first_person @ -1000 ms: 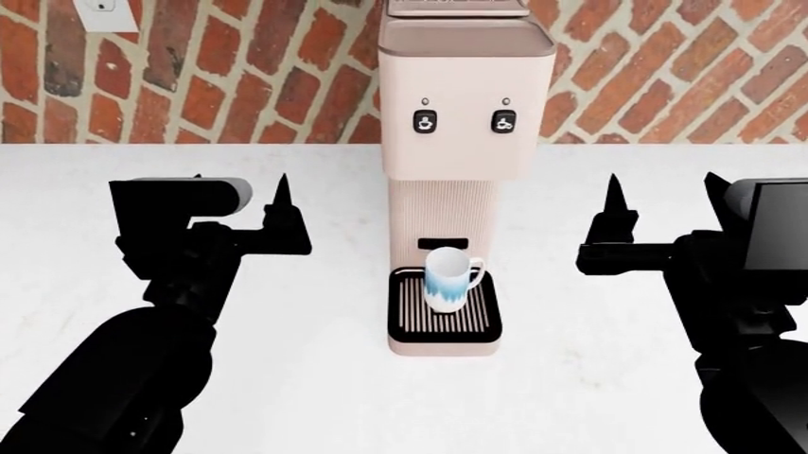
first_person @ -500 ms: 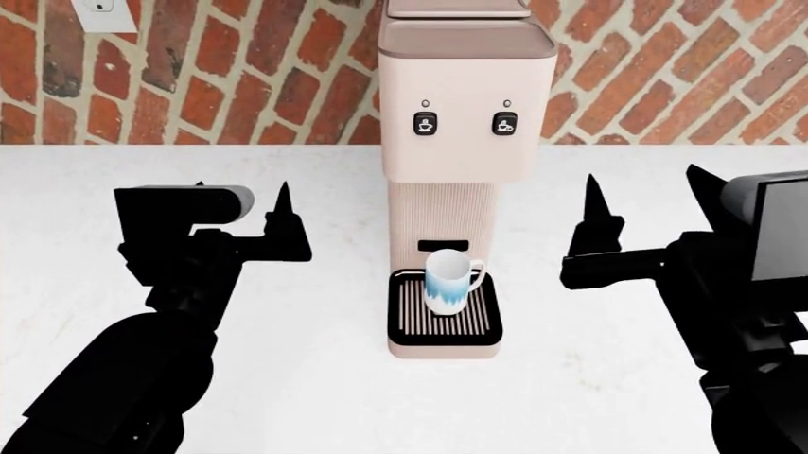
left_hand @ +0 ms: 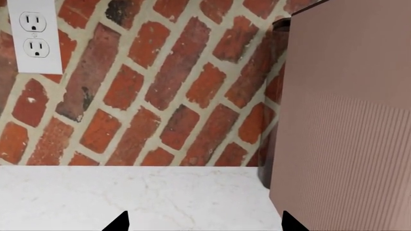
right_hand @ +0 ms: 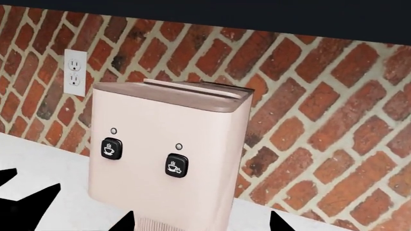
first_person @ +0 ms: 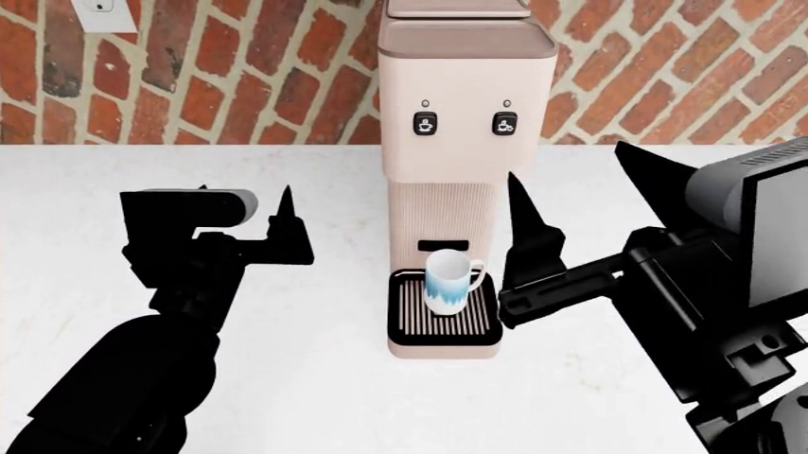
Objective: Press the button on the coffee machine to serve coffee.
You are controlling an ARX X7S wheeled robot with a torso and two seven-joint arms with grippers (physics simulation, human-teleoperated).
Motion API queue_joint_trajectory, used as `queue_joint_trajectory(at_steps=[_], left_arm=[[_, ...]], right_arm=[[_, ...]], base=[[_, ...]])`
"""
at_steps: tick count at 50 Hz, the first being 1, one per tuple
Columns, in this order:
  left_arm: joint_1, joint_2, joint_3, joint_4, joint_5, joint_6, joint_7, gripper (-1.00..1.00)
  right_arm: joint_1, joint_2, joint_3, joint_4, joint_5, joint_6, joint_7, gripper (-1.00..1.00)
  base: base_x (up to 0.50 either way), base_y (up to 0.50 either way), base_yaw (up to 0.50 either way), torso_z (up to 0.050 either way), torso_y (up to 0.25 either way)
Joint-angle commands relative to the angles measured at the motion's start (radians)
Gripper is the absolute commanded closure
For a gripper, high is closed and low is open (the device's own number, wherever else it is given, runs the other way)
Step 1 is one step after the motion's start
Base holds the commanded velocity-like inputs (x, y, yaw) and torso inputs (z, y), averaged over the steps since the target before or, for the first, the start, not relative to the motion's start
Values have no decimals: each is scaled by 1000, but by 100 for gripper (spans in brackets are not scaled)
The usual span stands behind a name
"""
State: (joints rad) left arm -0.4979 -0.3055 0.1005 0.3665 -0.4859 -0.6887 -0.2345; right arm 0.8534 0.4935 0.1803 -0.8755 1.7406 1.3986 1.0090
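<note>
Pink coffee machine (first_person: 465, 142), mug (first_person: 448, 281) on drip tray; right claw (first_person: 555, 236) at 3 o'clock, released; left claw (first_person: 240, 213) at 9 o'clock, released.

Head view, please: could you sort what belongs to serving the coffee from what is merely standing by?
Belongs to the job:
coffee machine
its two black buttons, left one, right one
mug on the drip tray
right gripper, close beside the machine

Just standing by:
left gripper, off to the side
wall outlet
brick wall
</note>
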Motion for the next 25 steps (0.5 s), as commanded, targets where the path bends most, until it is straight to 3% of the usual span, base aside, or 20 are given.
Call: queue_joint_trajectory(at_steps=[1, 13, 14, 25], left_arm=[[-3, 2, -1, -3, -9, 1, -3, -100], [-3, -2, -1, -8, -15, 5, -4, -100], [-7, -2, 1, -10, -14, 4, -6, -100], [3, -10, -2, -19, -14, 17, -3, -100]], right_arm=[[67, -48, -63, 47, 107, -30, 40, -100], [121, -41, -111, 53, 150, -74, 89, -100], [120, -38, -108, 50, 149, -76, 90, 100], [134, -35, -135, 65, 55, -33, 80, 100]], base=[[0, 0, 0, 0, 0], [0, 0, 0, 0, 0], [0, 0, 0, 0, 0], [0, 0, 0, 0, 0]])
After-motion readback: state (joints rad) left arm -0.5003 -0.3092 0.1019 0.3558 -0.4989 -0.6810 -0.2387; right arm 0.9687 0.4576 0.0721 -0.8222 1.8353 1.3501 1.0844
